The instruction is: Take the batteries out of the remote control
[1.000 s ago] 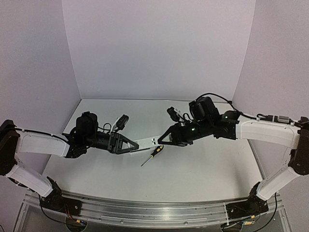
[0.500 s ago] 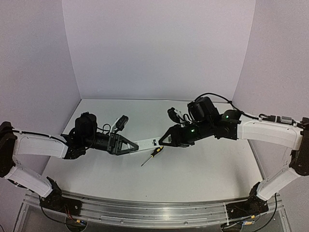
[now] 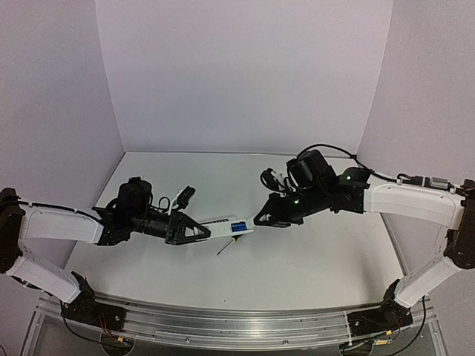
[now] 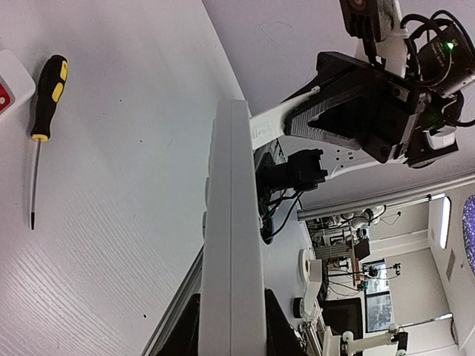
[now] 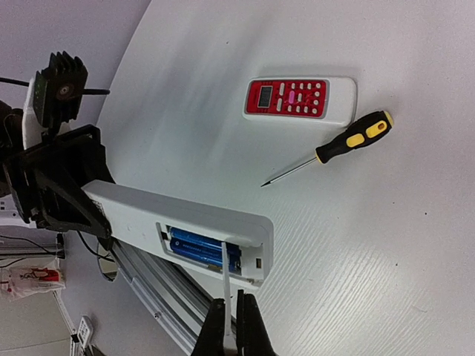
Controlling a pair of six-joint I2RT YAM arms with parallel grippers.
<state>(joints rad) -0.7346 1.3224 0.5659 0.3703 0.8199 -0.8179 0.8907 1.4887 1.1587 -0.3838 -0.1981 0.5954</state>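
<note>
Tightly, left claw (image 4: 231, 326) clamps the remote control (image 4: 234, 222); right claw (image 5: 231, 330) pinches a thin white strip (image 5: 225, 274).

A screwdriver (image 5: 330, 150) lies beside a red-faced remote (image 5: 300, 99).

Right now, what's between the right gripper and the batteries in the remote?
In the right wrist view, a thin white strip, pinched in the right gripper, reaches up across the batteries in the open compartment of the remote control.
</note>
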